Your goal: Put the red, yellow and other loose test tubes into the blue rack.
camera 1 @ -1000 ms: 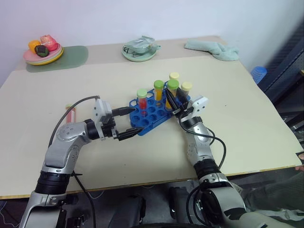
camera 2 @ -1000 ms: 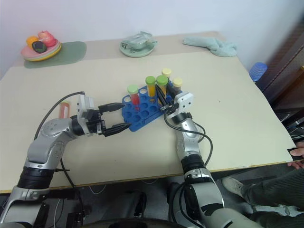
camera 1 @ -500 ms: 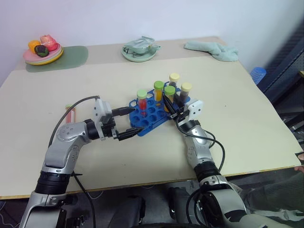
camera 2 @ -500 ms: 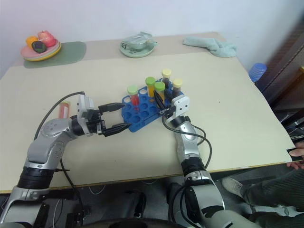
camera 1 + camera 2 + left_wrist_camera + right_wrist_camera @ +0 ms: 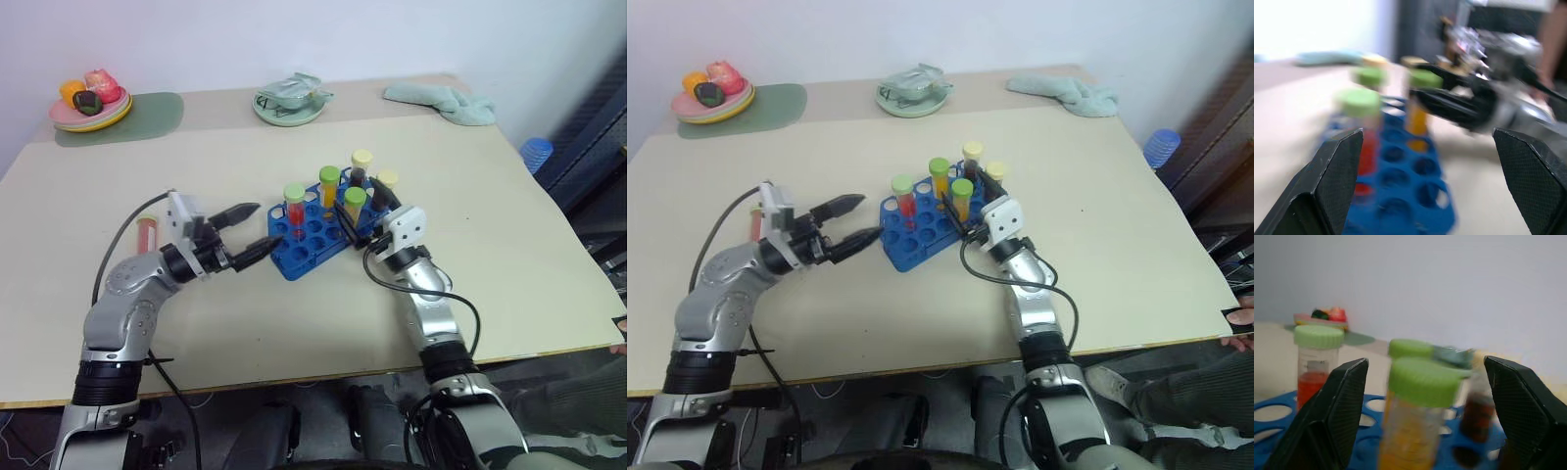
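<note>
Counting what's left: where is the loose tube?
The loose tube lies flat on the table's left side, just behind the left arm, left of the blue rack.

A: What blocks the blue rack (image 5: 312, 235)?

B: Five capped tubes stand upright in its far and right holes. The yellow tube with the green cap (image 5: 354, 209) sits just in front of the right gripper (image 5: 364, 211), whose fingers stand spread on either side of it. The near holes and the left end are bare.

A: And the left side?

B: The left gripper (image 5: 251, 227) hangs with its fingers apart just beside the rack's left end. A loose red tube (image 5: 147, 233) lies behind that arm.

A: Free room elsewhere?

B: The table (image 5: 509, 255) right of the rack is bare out to the edge; the far plates and cloth (image 5: 439, 102) are well apart.
</note>
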Robot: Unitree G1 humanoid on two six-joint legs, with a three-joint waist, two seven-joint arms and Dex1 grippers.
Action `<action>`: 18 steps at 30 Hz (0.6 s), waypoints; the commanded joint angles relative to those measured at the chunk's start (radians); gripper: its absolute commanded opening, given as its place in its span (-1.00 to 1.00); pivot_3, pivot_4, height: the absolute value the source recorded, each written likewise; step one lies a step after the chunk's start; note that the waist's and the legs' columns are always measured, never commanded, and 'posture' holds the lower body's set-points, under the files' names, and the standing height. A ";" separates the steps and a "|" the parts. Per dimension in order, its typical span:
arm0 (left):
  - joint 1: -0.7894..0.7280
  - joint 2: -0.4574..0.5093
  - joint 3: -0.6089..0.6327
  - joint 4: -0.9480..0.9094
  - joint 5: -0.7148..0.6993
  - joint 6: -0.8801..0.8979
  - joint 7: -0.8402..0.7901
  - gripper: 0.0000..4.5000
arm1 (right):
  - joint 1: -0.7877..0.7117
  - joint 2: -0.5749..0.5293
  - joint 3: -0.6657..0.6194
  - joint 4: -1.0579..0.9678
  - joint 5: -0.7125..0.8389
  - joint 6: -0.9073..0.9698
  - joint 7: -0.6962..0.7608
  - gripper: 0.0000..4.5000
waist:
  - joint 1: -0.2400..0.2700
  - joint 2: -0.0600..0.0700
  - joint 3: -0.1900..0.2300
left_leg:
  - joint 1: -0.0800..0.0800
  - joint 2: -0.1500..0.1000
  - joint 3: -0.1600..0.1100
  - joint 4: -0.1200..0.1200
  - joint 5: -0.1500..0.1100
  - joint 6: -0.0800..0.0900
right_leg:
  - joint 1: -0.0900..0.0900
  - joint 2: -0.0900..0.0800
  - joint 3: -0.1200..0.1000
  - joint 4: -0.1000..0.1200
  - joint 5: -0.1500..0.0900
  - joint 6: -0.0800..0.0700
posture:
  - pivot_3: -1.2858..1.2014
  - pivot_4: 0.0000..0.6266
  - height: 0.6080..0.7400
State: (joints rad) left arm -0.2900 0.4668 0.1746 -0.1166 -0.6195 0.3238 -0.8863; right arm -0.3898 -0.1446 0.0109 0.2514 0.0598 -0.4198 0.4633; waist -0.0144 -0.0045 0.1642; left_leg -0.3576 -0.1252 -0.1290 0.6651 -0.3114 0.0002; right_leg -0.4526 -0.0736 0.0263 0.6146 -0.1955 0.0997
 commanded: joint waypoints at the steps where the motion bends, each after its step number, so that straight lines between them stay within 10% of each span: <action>1: -0.006 0.001 0.087 -0.077 -0.035 0.064 0.153 0.93 | 0.070 -0.093 0.010 -0.294 0.049 0.255 0.048 0.71 | 0.002 0.000 0.000 | 0.000 0.000 0.000 0.000 0.000 0.000 | 0.000 0.000 0.000 0.000 0.000 0.000 | 0.03 -0.52 1.00; 9: 0.026 0.126 0.198 -0.172 0.057 0.348 0.509 0.93 | 0.221 -0.526 -0.193 -0.755 0.412 0.782 0.275 0.71 | 0.005 -0.001 0.001 | 0.001 0.000 0.000 0.000 -0.002 0.003 | 0.003 -0.002 -0.001 -0.002 0.000 0.000 | 0.03 -0.52 1.00; 18: -0.414 0.156 0.324 0.043 0.138 1.097 0.917 0.93 | 0.156 -0.797 -0.326 -0.772 0.685 0.960 0.519 0.71 | 0.011 -0.008 0.005 | 0.003 0.000 -0.002 0.002 -0.003 0.006 | 0.008 -0.002 -0.005 -0.003 0.000 0.001 | 0.03 -0.52 1.00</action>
State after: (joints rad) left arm -0.6643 0.6206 0.4612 -0.1031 -0.5160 1.3427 -0.0189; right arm -0.2112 -0.9272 -0.2919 -0.5121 0.7041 0.5345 0.9602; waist -0.0034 -0.0125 0.1688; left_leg -0.3550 -0.1254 -0.1314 0.6669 -0.3131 0.0029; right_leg -0.4450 -0.0763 0.0214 0.6110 -0.1958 0.1008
